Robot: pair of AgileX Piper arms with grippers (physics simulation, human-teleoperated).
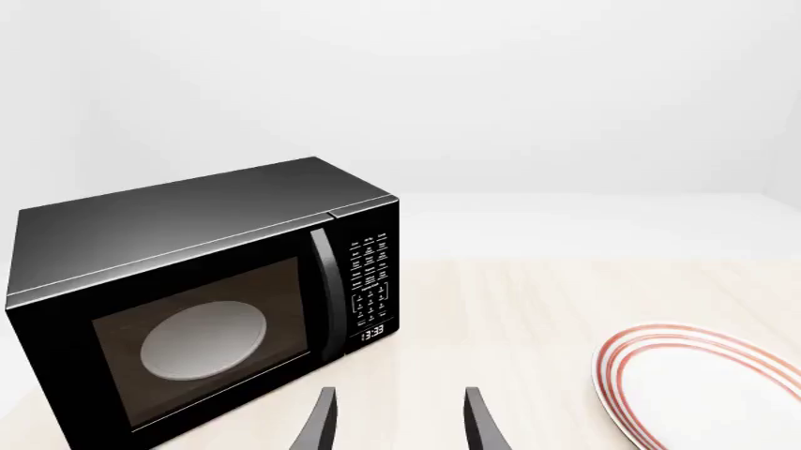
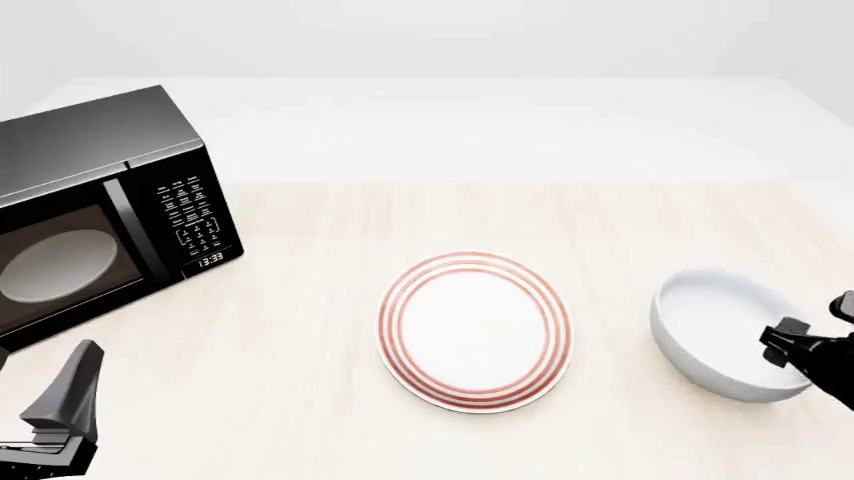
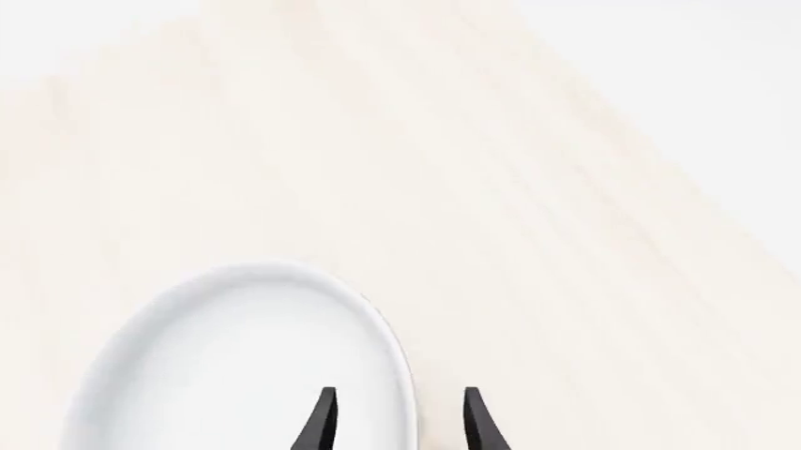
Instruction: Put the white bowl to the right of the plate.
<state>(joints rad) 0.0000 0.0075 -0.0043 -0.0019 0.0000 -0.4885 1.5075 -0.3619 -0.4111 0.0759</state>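
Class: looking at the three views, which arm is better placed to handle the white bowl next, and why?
The right. The right gripper is at the white bowl, fingers open astride its rim, right of the plate. The left gripper sits far off by the microwave, holding nothing.

setting: simulated kitchen-style tabletop | cues: black microwave (image 2: 94, 215), pale wood table (image 2: 400, 215), blank white backdrop

The only readable text is showing on the black microwave (image 2: 94, 215): its small digital display (image 2: 210, 259), sitting at the foot of the control panel (image 2: 191, 218), is glowing "13:33" in pale digits. The keypad buttons above it are carrying tiny white markings, too small to read in either view.
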